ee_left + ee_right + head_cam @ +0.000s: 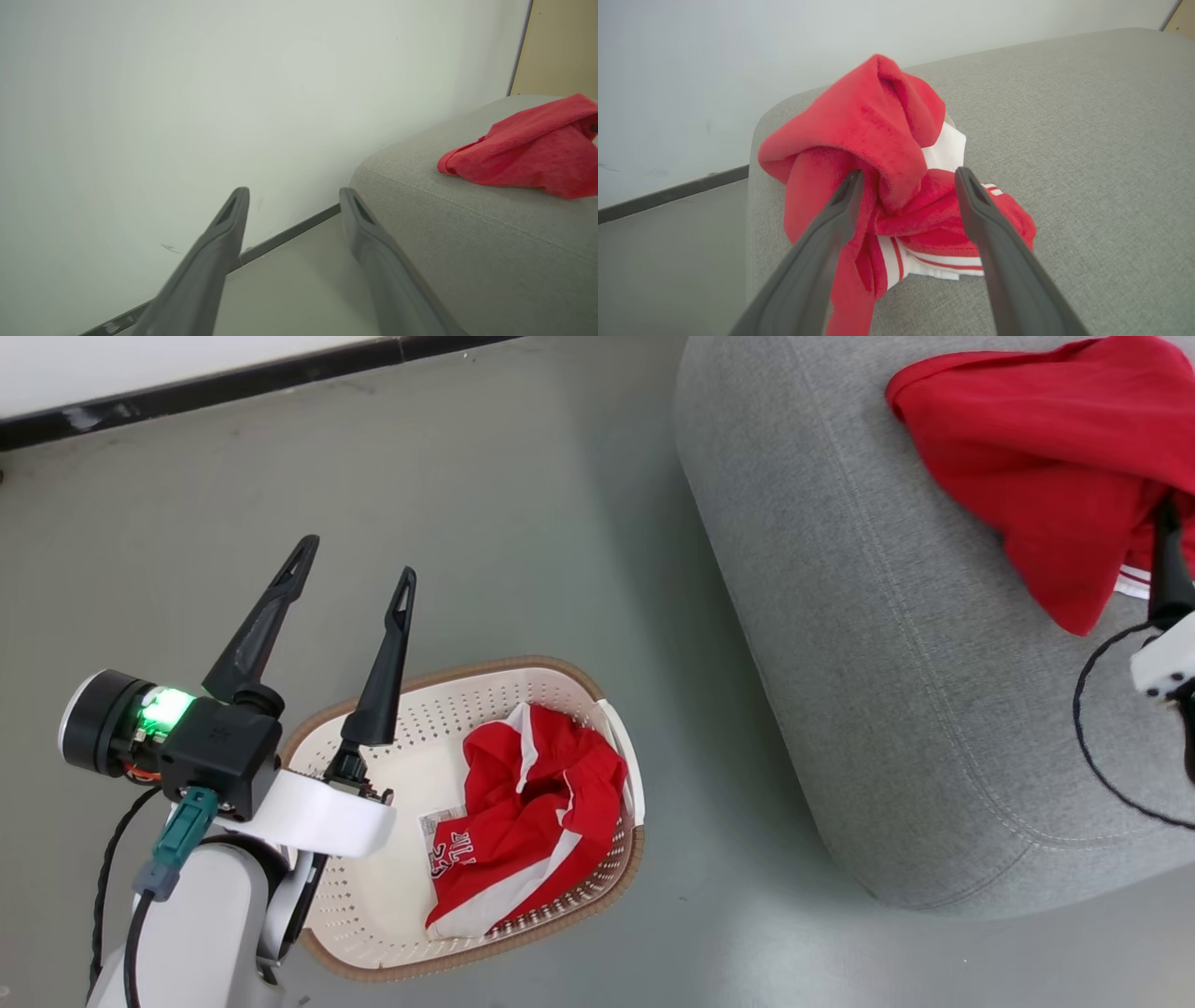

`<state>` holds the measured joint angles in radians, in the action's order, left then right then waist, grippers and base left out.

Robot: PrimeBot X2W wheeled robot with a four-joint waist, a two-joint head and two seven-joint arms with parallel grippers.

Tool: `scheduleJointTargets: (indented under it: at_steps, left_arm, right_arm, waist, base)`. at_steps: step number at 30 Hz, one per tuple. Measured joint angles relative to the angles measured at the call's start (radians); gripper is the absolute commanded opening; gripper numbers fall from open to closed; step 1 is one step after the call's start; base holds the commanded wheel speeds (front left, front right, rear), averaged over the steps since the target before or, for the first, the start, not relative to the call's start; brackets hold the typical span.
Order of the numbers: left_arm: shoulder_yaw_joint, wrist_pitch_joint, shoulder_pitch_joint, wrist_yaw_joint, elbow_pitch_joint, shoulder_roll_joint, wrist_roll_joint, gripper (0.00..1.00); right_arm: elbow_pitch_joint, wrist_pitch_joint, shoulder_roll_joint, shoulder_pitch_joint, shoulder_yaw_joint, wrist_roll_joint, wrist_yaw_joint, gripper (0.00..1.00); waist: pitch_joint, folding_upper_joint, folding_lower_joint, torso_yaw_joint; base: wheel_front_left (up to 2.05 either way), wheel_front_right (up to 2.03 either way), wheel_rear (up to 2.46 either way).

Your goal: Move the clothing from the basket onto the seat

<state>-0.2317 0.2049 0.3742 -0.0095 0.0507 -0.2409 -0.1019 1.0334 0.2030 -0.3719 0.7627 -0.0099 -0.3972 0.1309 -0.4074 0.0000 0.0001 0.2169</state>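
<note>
A red garment with white lettering (532,821) lies crumpled in the right half of the cream basket (485,667) on the floor. My left gripper (357,558) hovers open over the basket's left end, with nothing between its fingers (294,192). A second red garment with white striped trim (1036,467) rests on the grey seat (887,663), near its edge (878,126). My right gripper (910,172) stands open there, its two fingers straddling a fold of that cloth. One of its dark fingers (1169,569) pokes into the garment at the head view's right edge.
The grey floor (560,523) runs between basket and seat. A white wall with a dark baseboard (233,378) lies beyond. A black cable (1088,728) loops over the seat by my right wrist. A beige panel (560,42) stands behind the seat.
</note>
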Motion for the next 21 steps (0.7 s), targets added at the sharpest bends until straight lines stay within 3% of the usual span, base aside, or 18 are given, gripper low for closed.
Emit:
scheduleJointTargets:
  at_steps: [21]
  left_arm:
    - [0.05, 0.029, -0.051, 0.037, 0.052, 0.025, -0.03, 1.0]
  right_arm:
    - [-0.154, 0.03, 0.003, -0.067, 0.136, 0.002, 0.0, 1.0]
  waist:
    - [0.078, 0.0, 0.0, 0.013]
  base:
    - [0.0, 0.0, 0.0]
